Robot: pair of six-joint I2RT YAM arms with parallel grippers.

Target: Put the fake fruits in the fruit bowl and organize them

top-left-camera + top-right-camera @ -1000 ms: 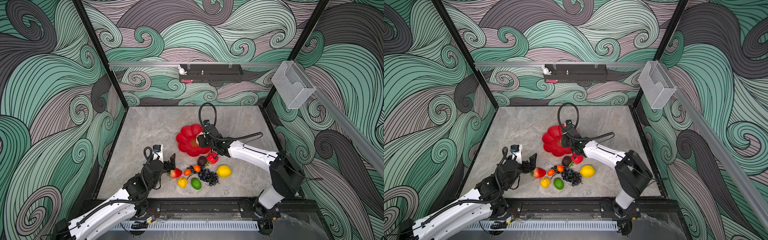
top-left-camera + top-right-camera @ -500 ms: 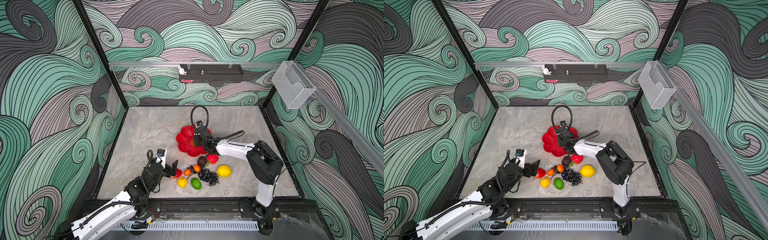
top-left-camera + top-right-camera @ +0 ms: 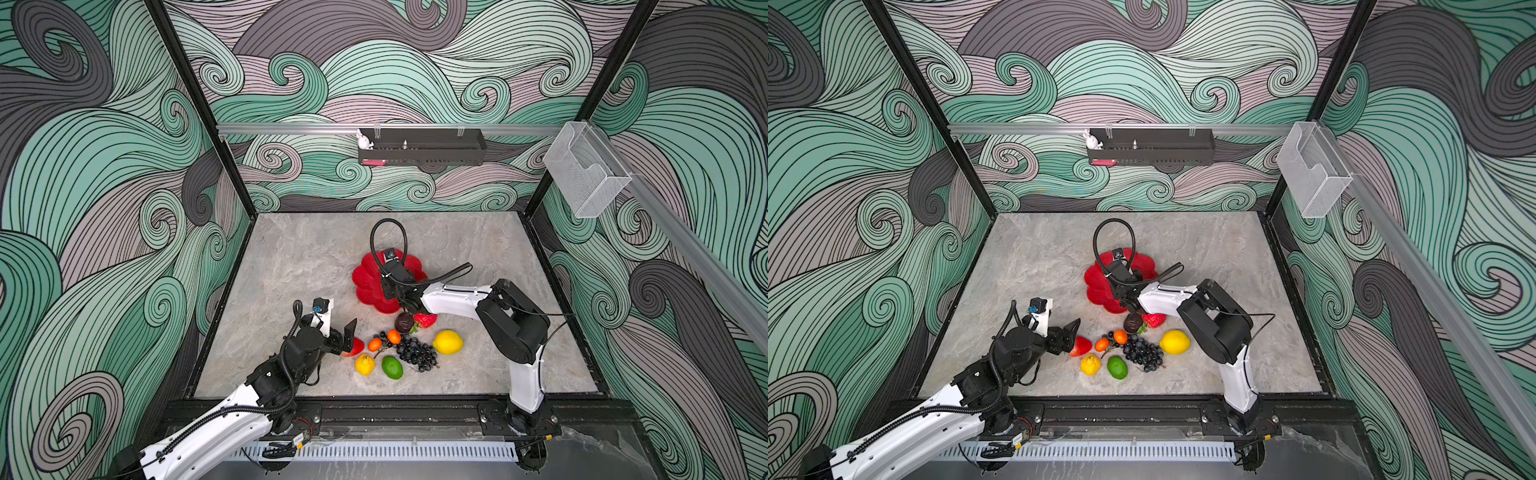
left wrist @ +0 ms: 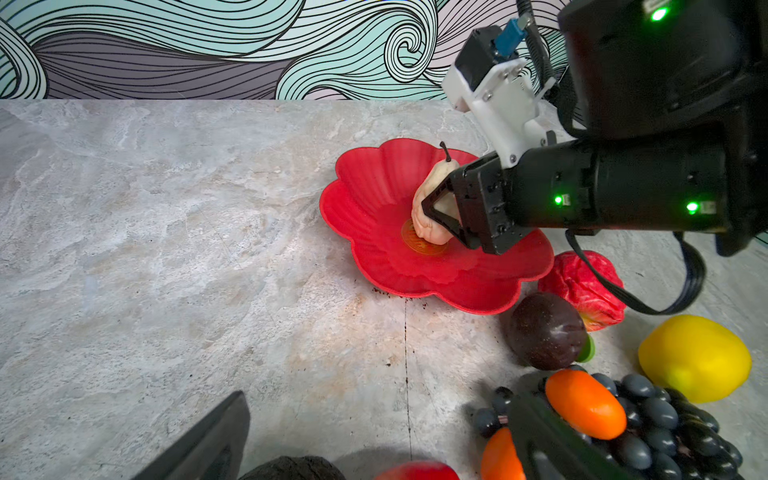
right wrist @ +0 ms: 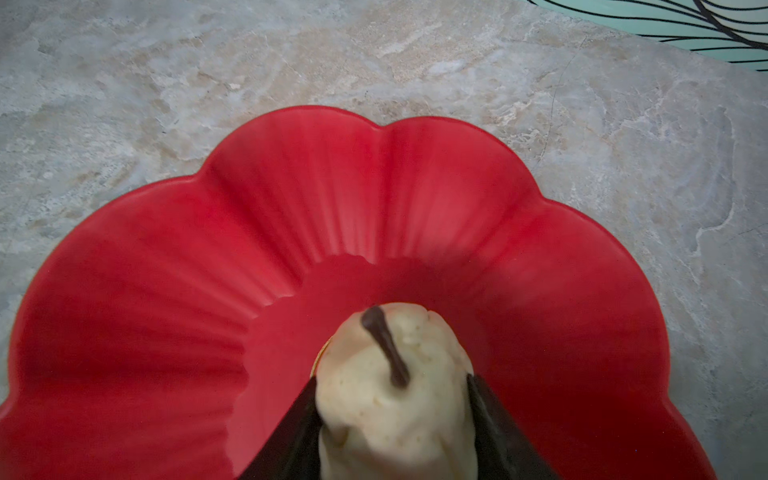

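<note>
Cream pear stands near upright in fruit bowl. Long axis close to vertical with a slight lean, dark stem up, fat end down on the bowl's orange-yellow centre. Pear skin matte, dimpled, lumpy. Right pincer pinches the pear's wide lower half, black wedge fingers either side.

Bowl is glossy red, shallow and flower-shaped with ribbed scalloped petals. It sits mid-table on grey marble-look table and is seen in both top views.

Right arm rises from the front rail with the elbow folded. White forearm runs low and about level toward the bowl. Pincer meets the pear from the side.

Left pincer spread wide, gripping nothing, low over the table at the left end of the fruit cluster. Red piece just beside its fingers. Left arm stretched low from the front-left corner.

Other fruits lie on the table in front of the bowl, outside it:
- dark round fruit, matte, just beside crinkled red strawberry, both near the bowl rim
- glossy lemon, long axis roughly across the table
- dark grape bunch, beaded
- small orange fruit and another orange fruit
- lime
- small yellow fruit
</note>
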